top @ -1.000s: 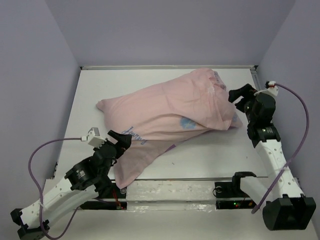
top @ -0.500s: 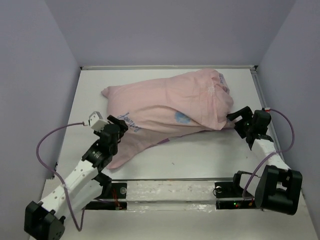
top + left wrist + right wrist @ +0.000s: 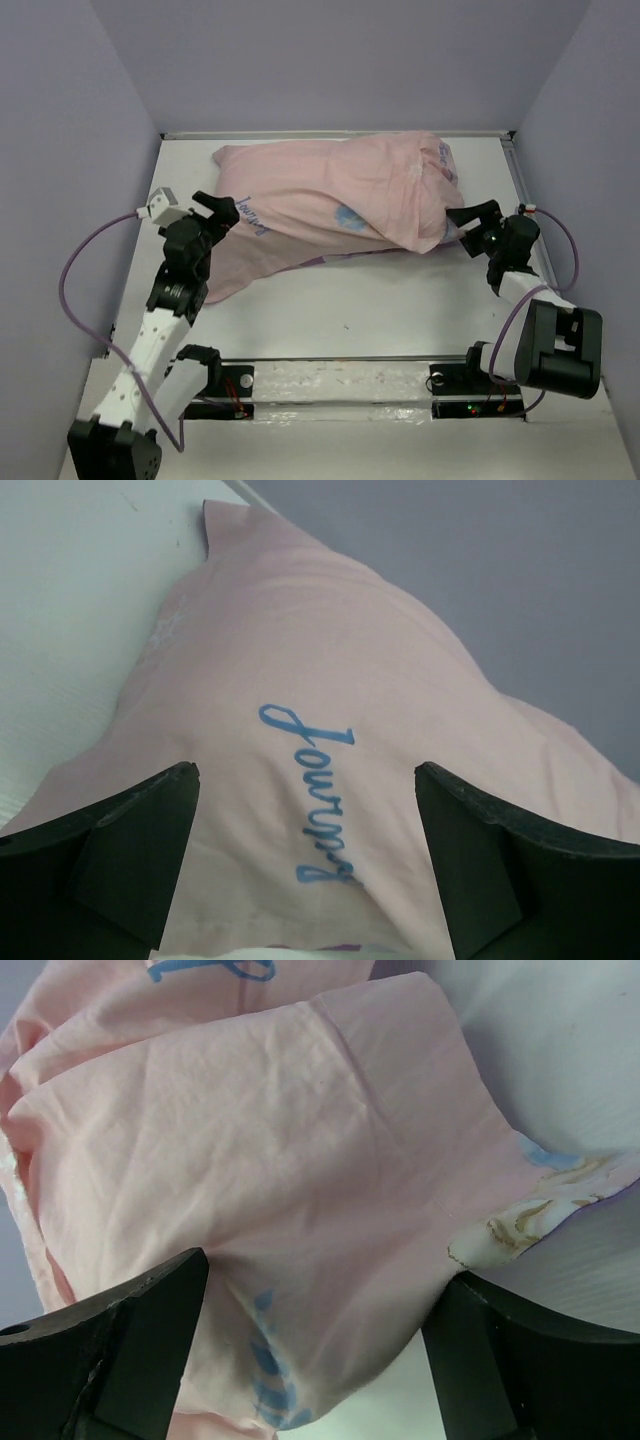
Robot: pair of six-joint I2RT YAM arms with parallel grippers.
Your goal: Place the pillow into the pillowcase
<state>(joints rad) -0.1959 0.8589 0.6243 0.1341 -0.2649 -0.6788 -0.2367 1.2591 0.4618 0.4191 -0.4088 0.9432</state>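
The pillowcase [image 3: 340,200] lies bulging across the far half of the table, pale pink reverse outward, with blue lettering showing through. The white pillow is hidden, inside it as far as the bulge shows. My left gripper [image 3: 222,207] is open at the case's left end, jaws wide on either side of the lettered fabric [image 3: 310,800]. My right gripper [image 3: 468,222] is open at the case's right end, jaws spread round a hanging fold of the pillowcase [image 3: 300,1190] whose printed edge [image 3: 520,1220] peeks out.
The white table [image 3: 400,310] is walled by grey-purple panels on three sides. A metal rail [image 3: 340,378] with the arm bases runs along the near edge. A flat flap of the case [image 3: 235,275] lies on the table near my left arm.
The left arm swung toward the case's left end. The left gripper rose from the near flap to the left end; the right dropped to the right end. The case shifted farther back.
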